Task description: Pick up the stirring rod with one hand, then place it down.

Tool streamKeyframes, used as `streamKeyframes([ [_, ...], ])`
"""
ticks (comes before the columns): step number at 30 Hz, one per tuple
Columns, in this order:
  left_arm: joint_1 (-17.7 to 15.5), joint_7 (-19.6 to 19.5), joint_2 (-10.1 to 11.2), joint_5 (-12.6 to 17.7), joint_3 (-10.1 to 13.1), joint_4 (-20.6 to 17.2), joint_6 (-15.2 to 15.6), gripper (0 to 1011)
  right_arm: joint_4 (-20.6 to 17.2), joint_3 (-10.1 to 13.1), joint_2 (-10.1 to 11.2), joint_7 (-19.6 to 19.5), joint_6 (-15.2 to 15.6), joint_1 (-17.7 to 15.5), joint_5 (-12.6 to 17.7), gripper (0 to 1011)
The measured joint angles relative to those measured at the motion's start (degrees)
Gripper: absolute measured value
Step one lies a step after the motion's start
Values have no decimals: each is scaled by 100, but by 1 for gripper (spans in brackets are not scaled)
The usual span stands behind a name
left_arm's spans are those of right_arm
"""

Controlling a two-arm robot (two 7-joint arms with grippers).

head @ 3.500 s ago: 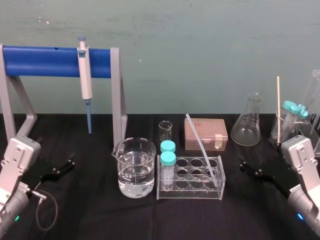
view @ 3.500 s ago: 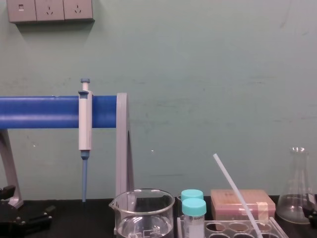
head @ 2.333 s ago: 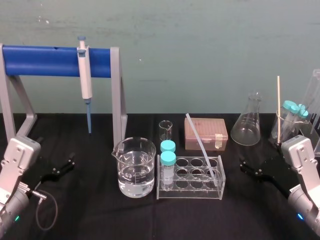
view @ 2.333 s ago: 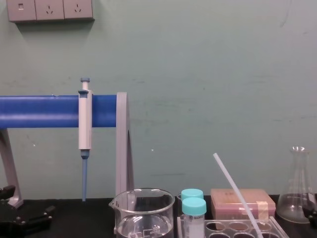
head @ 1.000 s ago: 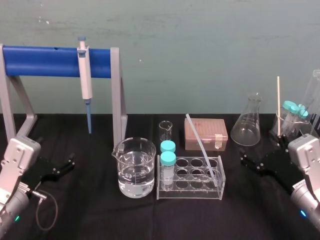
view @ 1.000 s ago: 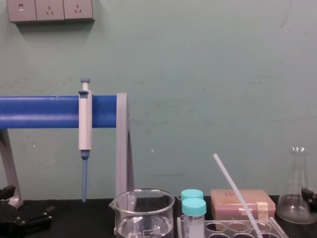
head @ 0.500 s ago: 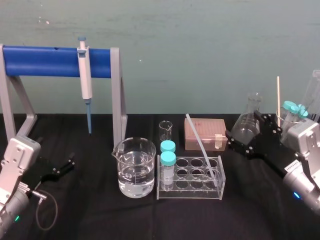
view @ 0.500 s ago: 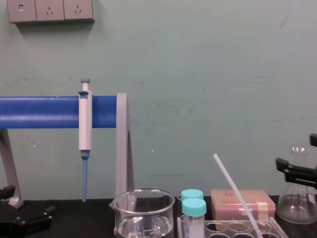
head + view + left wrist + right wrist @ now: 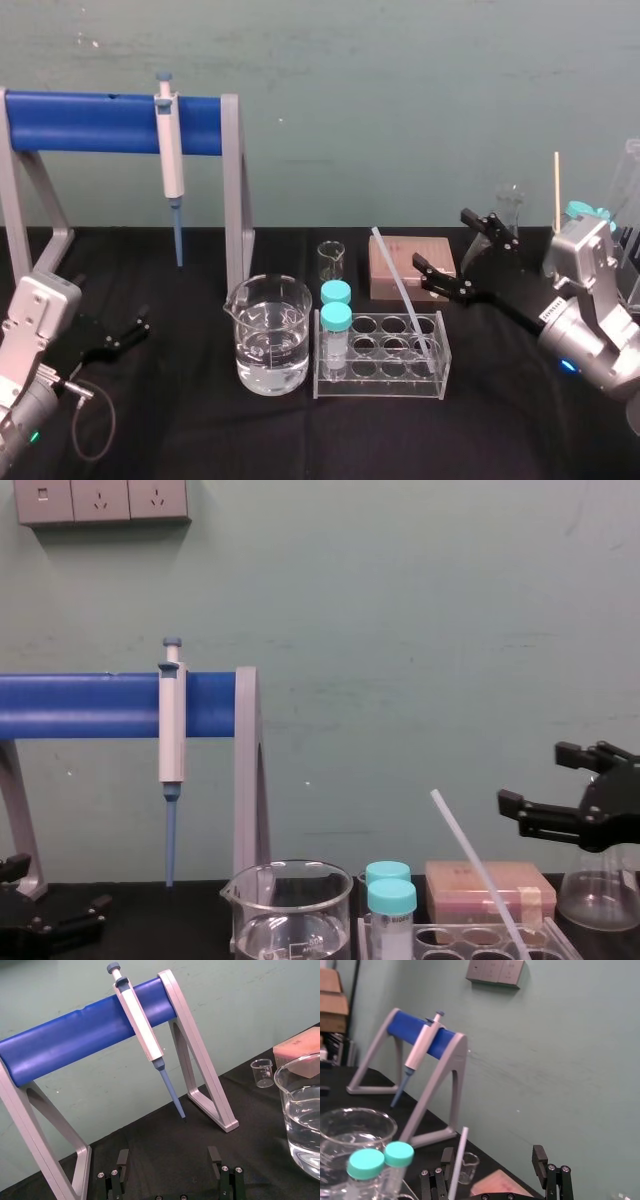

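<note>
**Right pincer poised beside the stirring rod**

The stirring rod [image 9: 400,290] stood tilted in a hole at the right end of the tube rack [image 9: 385,380], untouched. Your right pincer [image 9: 440,240] hung wide open and empty above the rack's right rear corner. The left pincer [image 9: 168,1157] sat open and empty, well left of the rack. You risked a slip: the rod looked thin and smooth, and an off-centre squeeze could have levered it against the rack and tipped the capped tubes [image 9: 336,340].

Right gripper [image 9: 441,238] aloft, jaws apart; left gripper [image 9: 110,308] low.
</note>
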Motion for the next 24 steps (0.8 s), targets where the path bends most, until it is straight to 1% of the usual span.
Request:
streamKeyframes([
  [1, 0, 0, 0, 0, 0, 0, 0, 1000, 0, 0, 0, 0, 0, 0, 0, 1000],
  [3, 0, 0, 0, 0, 0, 0, 0, 1000, 155, -2, -93, 224, 31, 109, 108, 1000],
  [7, 0, 0, 0, 0, 0, 0, 0, 1000, 313, 3, -184, 431, 85, 222, 219, 1000],
  [10, 0, 0, 0, 0, 0, 0, 0, 1000, 507, 17, -273, 672, 155, 347, 351, 1000],
  [13, 0, 0, 0, 0, 0, 0, 0, 1000, 815, 39, -394, 1052, 282, 529, 573, 1000],
  [15, 0, 0, 0, 0, 0, 0, 0, 1000, 938, 48, -446, 1201, 335, 603, 662, 1000],
  [18, 0, 0, 0, 0, 0, 0, 0, 1000, 1262, 79, -579, 1558, 467, 789, 845, 1000],
  [19, 0, 0, 0, 0, 0, 0, 0, 1000, 1262, 79, -579, 1558, 467, 789, 845, 1000],
  [22, 0, 0, 0, 0, 0, 0, 0, 1000, 1555, 105, -702, 1835, 596, 950, 974, 1000],
  [24, 0, 0, 0, 0, 0, 0, 0, 1000, 1661, 115, -743, 1933, 649, 1006, 1012, 1000],
])
